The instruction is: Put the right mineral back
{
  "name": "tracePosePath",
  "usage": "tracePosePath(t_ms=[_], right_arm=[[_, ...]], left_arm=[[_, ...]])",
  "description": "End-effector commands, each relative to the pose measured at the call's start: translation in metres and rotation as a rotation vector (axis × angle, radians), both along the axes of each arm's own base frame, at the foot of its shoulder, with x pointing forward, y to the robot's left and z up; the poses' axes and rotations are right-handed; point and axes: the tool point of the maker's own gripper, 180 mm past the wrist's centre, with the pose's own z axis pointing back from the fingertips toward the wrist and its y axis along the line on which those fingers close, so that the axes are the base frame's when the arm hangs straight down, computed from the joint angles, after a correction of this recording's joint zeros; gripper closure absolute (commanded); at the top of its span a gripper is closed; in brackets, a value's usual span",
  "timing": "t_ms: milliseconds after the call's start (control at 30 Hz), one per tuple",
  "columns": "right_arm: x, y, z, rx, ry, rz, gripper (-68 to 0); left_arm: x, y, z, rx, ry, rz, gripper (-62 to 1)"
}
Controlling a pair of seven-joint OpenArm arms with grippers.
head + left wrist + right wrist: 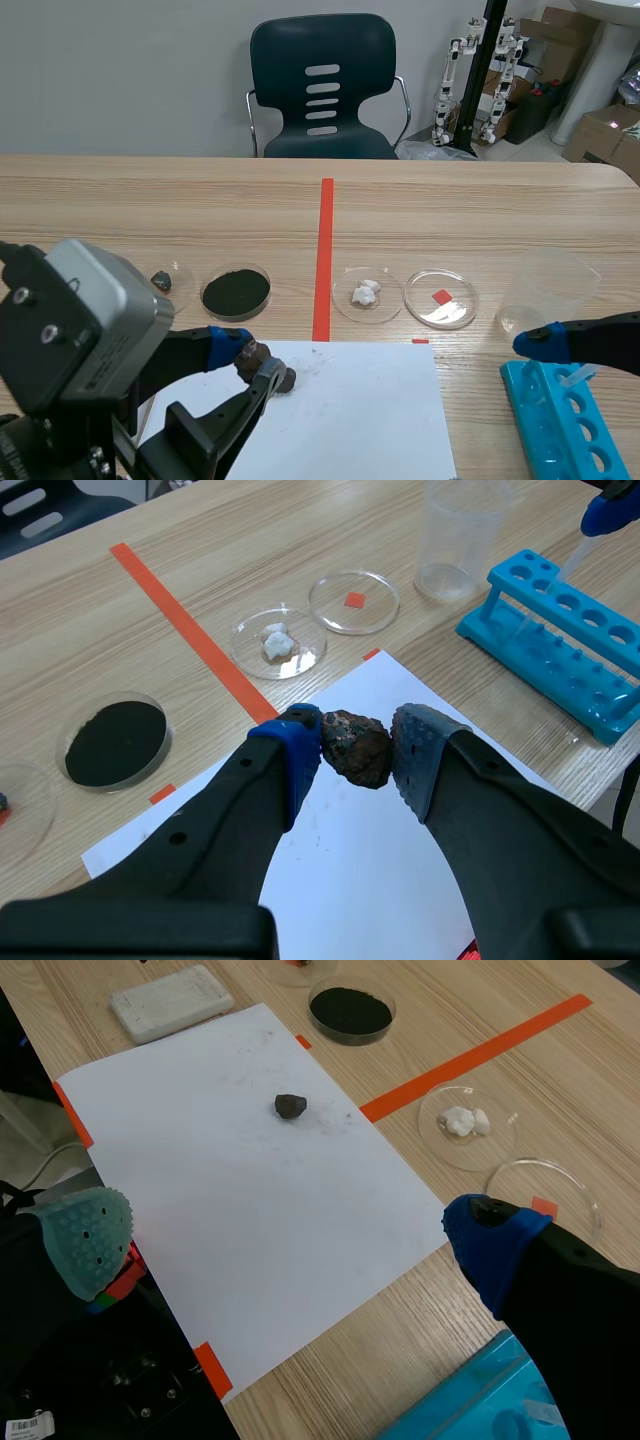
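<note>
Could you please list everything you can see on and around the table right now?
rocks: two, dark brown, one between the left jaws and one on the paper
paper: one, white, on the table's near side
dishes: four, clear, in a row beyond the paper
powder: one heap, black, second dish from the left
lumps: a few, white, third dish
stone: one, dark, leftmost dish
beaker: one, clear, right of the dishes
rack: one, blue, near right
block: one, white, beside the paper
chair: one, dark, behind the table
left gripper: black, shut on one rock
right gripper: black, open, by the rack
</note>
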Motion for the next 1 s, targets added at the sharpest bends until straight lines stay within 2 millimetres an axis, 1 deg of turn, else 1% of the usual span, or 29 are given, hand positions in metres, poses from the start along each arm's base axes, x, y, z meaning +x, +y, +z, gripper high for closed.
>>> tracePosePath(t_ms=[0, 233, 333, 533, 633, 800, 967], right_arm=[[0.001, 0.001, 0.004, 0.013, -0.01, 0.008, -67.9], [0.001, 0.001, 0.004, 0.013, -0.01, 0.008, -67.9], [0.001, 0.001, 0.004, 0.013, -0.01, 0.008, -67.9], [0.001, 0.001, 0.004, 0.013, -0.01, 0.008, -67.9], [0.001, 0.001, 0.004, 0.013, -0.01, 0.008, -67.9], [0.001, 0.001, 0.004, 0.013, -0.01, 0.008, -67.9], [0.001, 0.001, 0.004, 0.013, -0.01, 0.008, -67.9]], left_arm=[[0.003, 0.0, 0.007, -0.02, -0.021, 0.01, -16.0], [0.002, -0.003, 0.008, -0.027, -0.021, 0.003, -16.0], [0.004, -0.01, 0.007, -0.022, -0.012, -0.016, -16.0], [0.01, -0.029, -0.006, 0.037, 0.033, -0.074, -16.0], [0.017, -0.036, -0.018, 0.058, 0.056, -0.072, -16.0], [0.034, -0.043, -0.051, 0.119, 0.151, -0.024, -16.0], [0.052, -0.056, -0.078, 0.181, 0.252, 0.02, -16.0]])
